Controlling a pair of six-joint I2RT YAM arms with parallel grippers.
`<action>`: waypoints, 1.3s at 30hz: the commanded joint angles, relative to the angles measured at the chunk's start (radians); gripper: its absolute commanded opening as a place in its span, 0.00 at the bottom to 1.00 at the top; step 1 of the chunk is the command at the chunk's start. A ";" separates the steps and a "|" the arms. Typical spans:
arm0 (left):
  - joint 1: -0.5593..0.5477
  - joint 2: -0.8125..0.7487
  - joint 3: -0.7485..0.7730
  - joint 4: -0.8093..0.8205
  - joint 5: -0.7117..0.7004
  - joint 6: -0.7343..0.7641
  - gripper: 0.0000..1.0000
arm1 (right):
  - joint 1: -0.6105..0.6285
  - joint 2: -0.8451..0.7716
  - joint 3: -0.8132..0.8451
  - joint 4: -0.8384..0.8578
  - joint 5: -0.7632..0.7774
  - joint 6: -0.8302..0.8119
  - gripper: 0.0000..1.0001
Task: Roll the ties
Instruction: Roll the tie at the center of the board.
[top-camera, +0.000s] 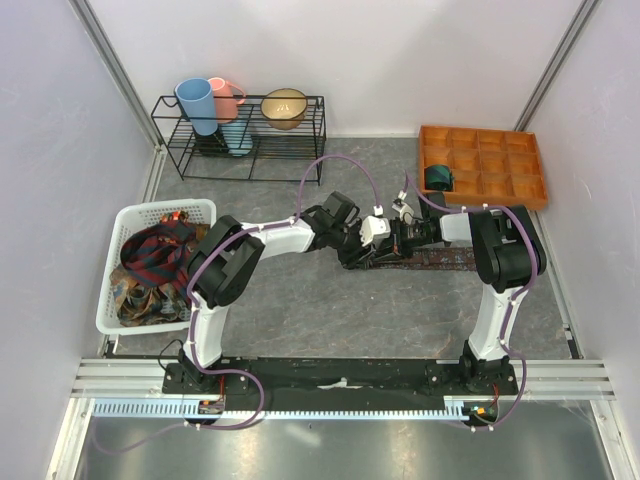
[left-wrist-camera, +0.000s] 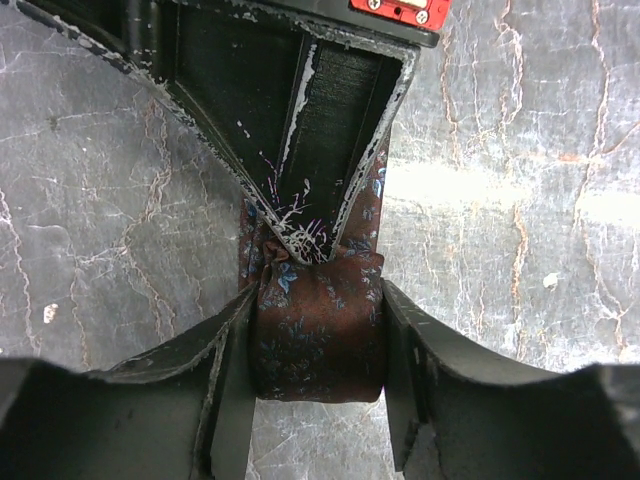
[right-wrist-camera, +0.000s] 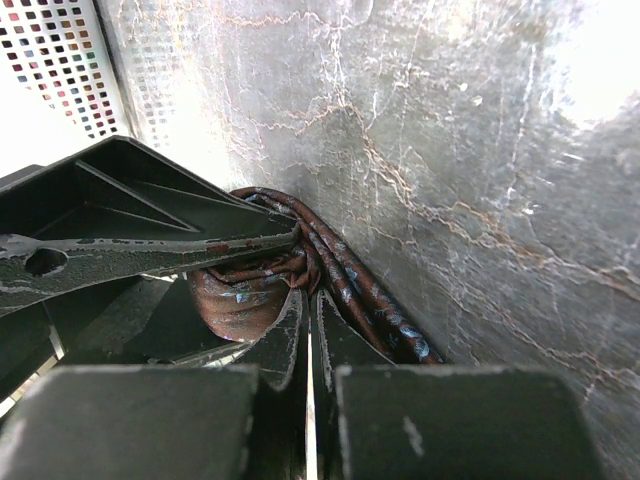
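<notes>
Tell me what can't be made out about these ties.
- Maroon tie, turns in its roll: the left pincer and right pincer cover it in the top view and hide its ends in the wrist views.
- Right pincer, whether cloth is pinched: tips buried in the roll, both wrist views.
- Ties in the basket, their number: top view, tangled pile.

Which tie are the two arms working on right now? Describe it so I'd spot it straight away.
Look at the middle of the grey table, where the left gripper and right gripper meet. The maroon-brown tie lies there, one end bunched between the left one's fingers. Unlike the ties heaped in the white basket, it alone stretches flat along the tabletop.
</notes>
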 joint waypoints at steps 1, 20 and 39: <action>-0.002 0.038 -0.021 -0.053 -0.019 0.051 0.55 | 0.009 0.013 -0.043 0.021 0.160 -0.026 0.00; -0.020 0.017 0.066 -0.323 -0.115 0.176 0.05 | -0.001 -0.167 -0.028 -0.015 -0.022 0.041 0.48; -0.020 0.032 0.095 -0.365 -0.097 0.195 0.15 | 0.082 -0.029 -0.045 0.182 0.034 0.163 0.12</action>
